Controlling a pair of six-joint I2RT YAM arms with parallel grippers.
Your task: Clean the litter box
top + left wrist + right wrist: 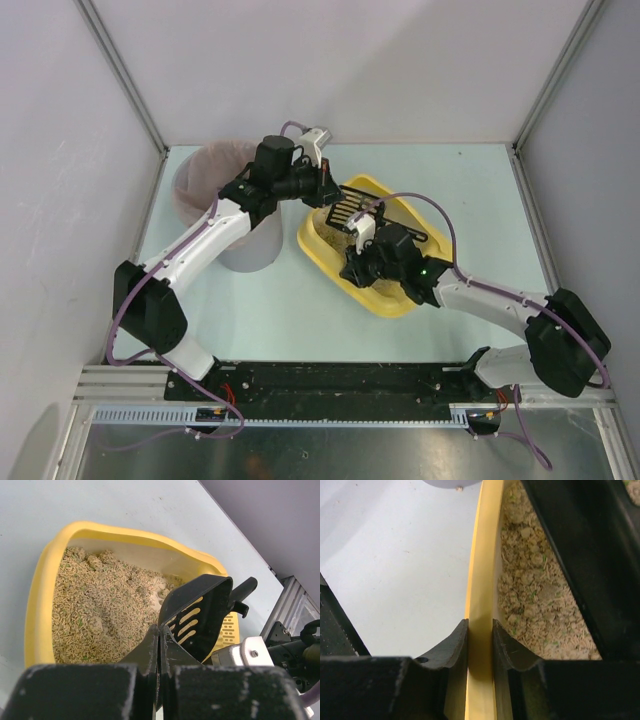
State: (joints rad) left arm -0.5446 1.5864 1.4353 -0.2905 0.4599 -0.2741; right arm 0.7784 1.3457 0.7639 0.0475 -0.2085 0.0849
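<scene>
Several clumps point(96, 560) lie in the litter box point(40, 580) beside the grey bin point(205, 180), so cleaning looks barely begun. The left gripper point(159, 630) pinches the empty black scoop point(200, 610); the right gripper point(481, 630) clamps the box's rim.

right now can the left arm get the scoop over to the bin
Probably yes. The left gripper is shut on the scoop over the litter, and the bin stands right beside the box, under that arm, with nothing between. The right gripper only clamps the box rim.
</scene>
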